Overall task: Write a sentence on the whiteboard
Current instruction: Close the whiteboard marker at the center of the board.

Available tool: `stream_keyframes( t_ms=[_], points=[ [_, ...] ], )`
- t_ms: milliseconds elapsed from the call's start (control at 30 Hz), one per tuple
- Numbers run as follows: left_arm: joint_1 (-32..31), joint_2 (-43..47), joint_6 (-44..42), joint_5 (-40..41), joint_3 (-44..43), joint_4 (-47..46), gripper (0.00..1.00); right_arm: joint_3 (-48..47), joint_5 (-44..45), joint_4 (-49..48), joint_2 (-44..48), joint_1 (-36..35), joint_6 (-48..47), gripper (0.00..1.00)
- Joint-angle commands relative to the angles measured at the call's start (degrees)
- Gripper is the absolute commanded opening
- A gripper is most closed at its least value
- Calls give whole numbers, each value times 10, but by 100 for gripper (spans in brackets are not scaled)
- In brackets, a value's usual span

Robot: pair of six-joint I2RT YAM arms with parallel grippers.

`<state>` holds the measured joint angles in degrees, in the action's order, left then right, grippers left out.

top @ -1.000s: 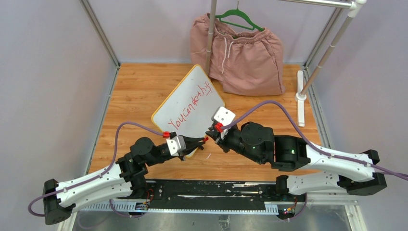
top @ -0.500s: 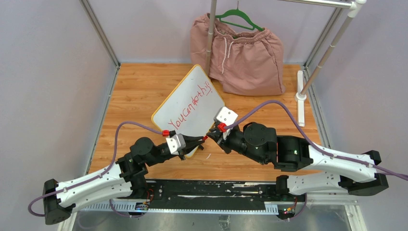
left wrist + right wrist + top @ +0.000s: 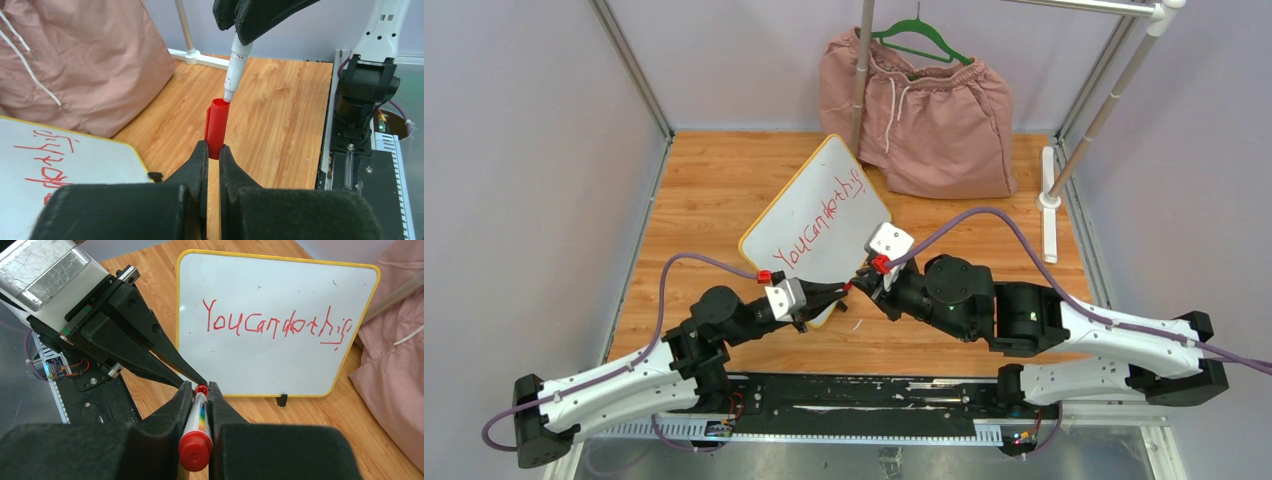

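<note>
Top external view, centre: wooden surface (image 3: 714,190) carrying the whiteboard (image 3: 844,238), set diagonally in the frame, with the sentence (image 3: 822,218) in red along it. Both arms meet at lower centre, just below the board. Left wrist view: left jaws pinch a red cap (image 3: 217,122) upright, mouth up. Right jaws pinch the marker (image 3: 235,70), hanging from top centre and slightly slanted. Its nib sits at the mouth's right rim, not yet seated.
</note>
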<state>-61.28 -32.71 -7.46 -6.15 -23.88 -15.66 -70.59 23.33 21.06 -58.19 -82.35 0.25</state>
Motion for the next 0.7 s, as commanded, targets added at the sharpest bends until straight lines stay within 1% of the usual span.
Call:
stream_keyframes(
  t_ms=[0, 667],
  points=[
    [-4, 10, 2, 2, -3, -6, 0, 1, 9, 2, -6, -7, 12, 0],
    [-5, 17, 1, -5, -3, -7, 0, -3, 21, 4, -12, -6, 14, 0]
  ],
)
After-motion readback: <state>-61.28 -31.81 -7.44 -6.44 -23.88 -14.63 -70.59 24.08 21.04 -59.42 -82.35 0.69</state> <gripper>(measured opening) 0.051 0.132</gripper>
